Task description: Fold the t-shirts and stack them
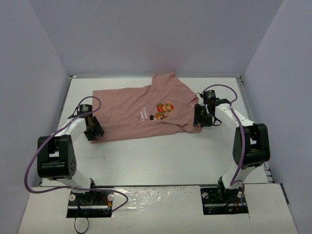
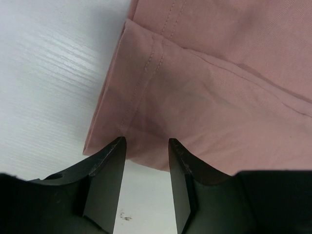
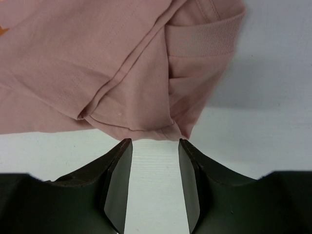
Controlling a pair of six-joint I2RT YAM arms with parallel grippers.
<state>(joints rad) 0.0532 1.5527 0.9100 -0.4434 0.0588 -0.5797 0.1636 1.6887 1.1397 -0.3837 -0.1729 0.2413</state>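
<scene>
The t-shirt (image 1: 141,109) lies flat, graphic up, across the table's (image 1: 161,156) far half. My left gripper (image 2: 146,145) sits unclenched and empty at its hem corner, and my right gripper (image 3: 155,143), likewise released, sits by its collar.

White table (image 1: 146,156), pale enclosure walls (image 1: 156,34)

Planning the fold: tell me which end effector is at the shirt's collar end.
The right end effector: ribbed collar lies just ahead of it; the left one faces the hem.
</scene>
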